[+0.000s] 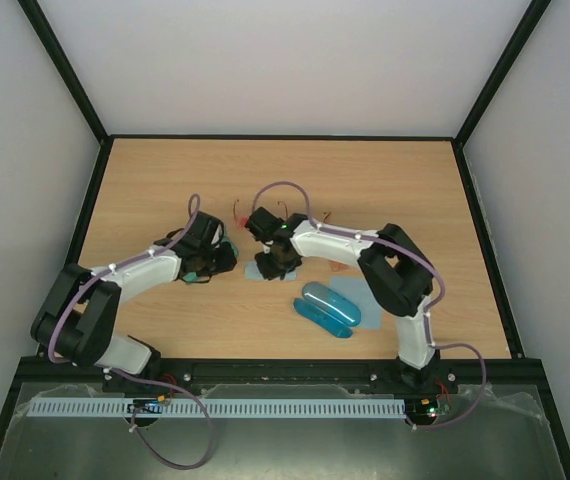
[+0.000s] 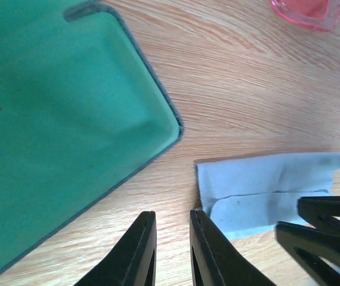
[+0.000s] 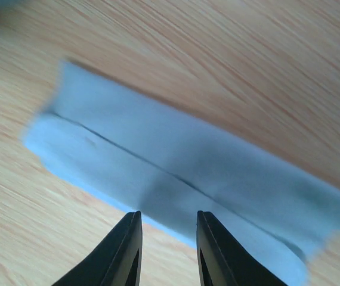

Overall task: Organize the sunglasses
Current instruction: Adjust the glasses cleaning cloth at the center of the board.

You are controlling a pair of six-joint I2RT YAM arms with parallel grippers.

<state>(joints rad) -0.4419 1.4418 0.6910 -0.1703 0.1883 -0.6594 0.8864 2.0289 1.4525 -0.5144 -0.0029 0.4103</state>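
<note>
The red-pink sunglasses [image 2: 306, 12], near the middle of the surface, look light, thin and fragile, so grip them at the frame's bridge, not a lens; your left fingers [image 2: 140, 253] and right fingers [image 3: 128, 253] stand slightly parted, empty.

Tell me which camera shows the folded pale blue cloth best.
Right wrist: the folded cloth fills the frame and its crease is plain, though slightly blurred. Left wrist shows it sharp but partly behind the right hand. Top external shows only a small sliver under that hand.
</note>
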